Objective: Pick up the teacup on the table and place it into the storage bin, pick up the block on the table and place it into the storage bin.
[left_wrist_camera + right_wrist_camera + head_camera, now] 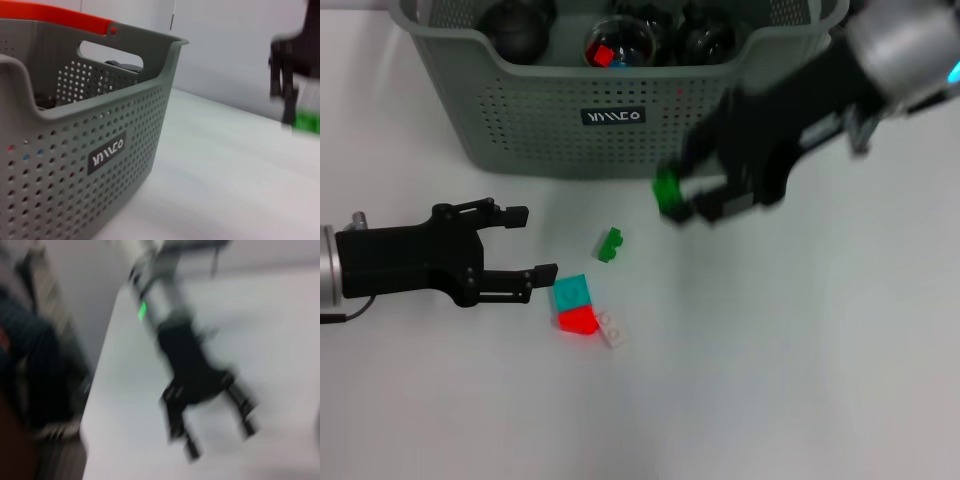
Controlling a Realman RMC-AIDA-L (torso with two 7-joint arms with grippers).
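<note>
Right pincer (692,200) clenched on a green block (668,190), just before the storage bin (530,120), not yet over it. Left pincer (535,243) released, near more blocks (582,305) before the bin on the table (800,380). Teacup not clearly seen.

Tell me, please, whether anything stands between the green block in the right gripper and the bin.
Nothing visible does. The right gripper holds the green block just in front of the bin, whose near wall it must clear. The left gripper is open, off to the side.
</note>
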